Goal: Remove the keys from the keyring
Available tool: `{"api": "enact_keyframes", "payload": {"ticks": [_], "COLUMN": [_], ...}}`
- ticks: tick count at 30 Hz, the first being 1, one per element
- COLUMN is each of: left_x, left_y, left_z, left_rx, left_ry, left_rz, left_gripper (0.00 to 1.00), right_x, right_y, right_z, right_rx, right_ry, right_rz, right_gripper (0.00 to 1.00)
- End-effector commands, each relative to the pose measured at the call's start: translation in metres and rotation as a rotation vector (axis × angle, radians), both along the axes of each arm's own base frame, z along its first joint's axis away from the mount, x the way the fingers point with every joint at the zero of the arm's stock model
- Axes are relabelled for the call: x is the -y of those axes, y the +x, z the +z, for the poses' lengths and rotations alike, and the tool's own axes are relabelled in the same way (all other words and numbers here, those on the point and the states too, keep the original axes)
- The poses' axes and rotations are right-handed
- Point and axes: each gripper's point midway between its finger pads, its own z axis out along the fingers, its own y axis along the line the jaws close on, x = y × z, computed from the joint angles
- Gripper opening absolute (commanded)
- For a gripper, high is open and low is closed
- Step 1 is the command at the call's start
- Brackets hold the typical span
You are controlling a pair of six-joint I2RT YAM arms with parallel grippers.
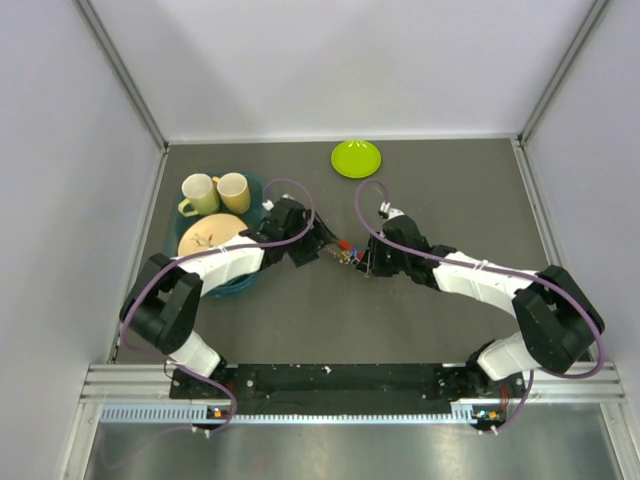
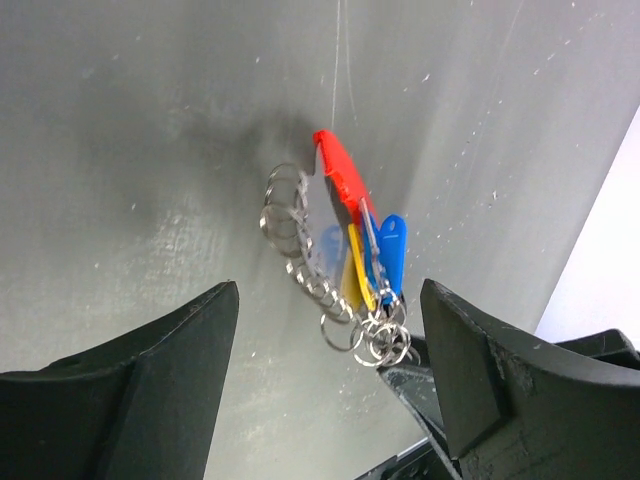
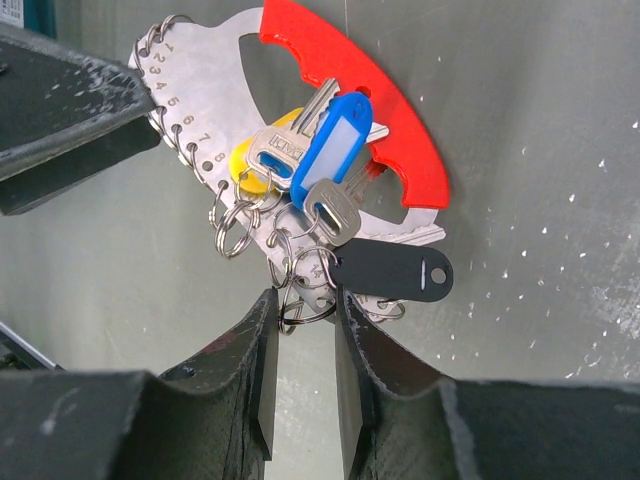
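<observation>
The keys [image 3: 300, 160] hang on a numbered silver plate with a curved red grip [image 3: 370, 110]. They include silver keys, a blue tag [image 3: 330, 140], a yellow tag [image 3: 250, 165] and a black tag [image 3: 395, 270]. Several small wire rings line the plate's edge. My right gripper [image 3: 305, 295] is nearly shut, pinching one small keyring [image 3: 305, 312] at the bunch's lower end. My left gripper [image 2: 328, 290] is open wide, its fingers on either side of the bunch [image 2: 350, 240] and not touching it. In the top view both grippers, left [image 1: 322, 248] and right [image 1: 368, 262], meet at the bunch [image 1: 347, 250].
A lime-green dish [image 1: 356, 156] lies at the back of the table. A teal tray [image 1: 240, 282] at the left holds two cups [image 1: 199, 193] [image 1: 234, 190] and a tan plate [image 1: 212, 236], close to my left arm. White walls enclose the table.
</observation>
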Motion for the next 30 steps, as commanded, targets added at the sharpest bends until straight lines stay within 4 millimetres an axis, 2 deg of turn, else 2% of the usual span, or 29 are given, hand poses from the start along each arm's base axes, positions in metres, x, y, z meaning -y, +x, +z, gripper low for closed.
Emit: {"api": "enact_keyframes", "payload": {"ticks": [1,5,10,12,15,16,18,20,21,23,24,26,27,28,29,30], "left_x": [0.016,0.019,0.025,0.028,0.039,0.041,0.046,0.049,0.049,0.053,0.053,0.053,0.053,0.054,0.053,0.054], "left_y": [0.02,0.021,0.025,0.022,0.022,0.023,0.021,0.021,0.021,0.018,0.018,0.015,0.013,0.009,0.007,0.007], "left_z": [0.012,0.007,0.007,0.003,0.008,0.008,0.011,0.014,0.015,0.022,0.025,0.037,0.042,0.052,0.055,0.064], "left_rx": [0.054,0.048,0.075,0.074,0.091,0.095,0.1,0.121,0.129,0.156,0.17,0.227,0.249,0.274,0.305,0.343], "left_ry": [-0.039,-0.047,-0.072,-0.093,-0.143,-0.15,-0.167,-0.178,-0.183,-0.21,-0.223,-0.266,-0.282,-0.31,-0.317,-0.328], "left_rz": [-0.012,-0.019,-0.038,-0.054,-0.097,-0.11,-0.148,-0.179,-0.194,-0.254,-0.272,-0.327,-0.345,-0.377,-0.401,-0.421], "left_gripper": [0.78,0.72,0.6,0.49,0.37,0.29,0.21,0.05,0.0,0.0,0.0,0.0,0.0,0.0,0.0,0.0], "right_x": [-0.02,-0.024,-0.027,-0.03,-0.032,-0.031,-0.031,-0.028,-0.027,-0.023,-0.015,-0.005,-0.001,0.007,0.012,0.016], "right_y": [0.005,0.004,0.003,0.003,0.003,0.003,0.002,0.002,0.002,0.003,0.004,0.006,0.009,0.006,0.006,0.006], "right_z": [0.02,0.021,0.022,0.024,0.022,0.022,0.022,0.021,0.023,0.027,0.024,0.034,0.041,0.057,0.063,0.074], "right_rx": [0.049,0.048,0.045,0.048,0.04,0.04,0.038,0.035,0.043,0.073,0.081,0.136,0.164,0.197,0.227,0.258], "right_ry": [0.079,0.094,0.119,0.134,0.14,0.14,0.137,0.129,0.123,0.105,0.069,0.042,0.042,0.055,0.05,0.058], "right_rz": [0.026,0.036,0.038,0.044,0.048,0.047,0.045,0.039,0.035,0.044,0.023,0.018,0.009,0.006,0.014,0.013], "right_gripper": [0.0,0.0,0.0,0.0,0.0,0.0,0.0,0.0,0.03,0.11,0.2,0.3,0.44,0.5,0.57,0.67]}}
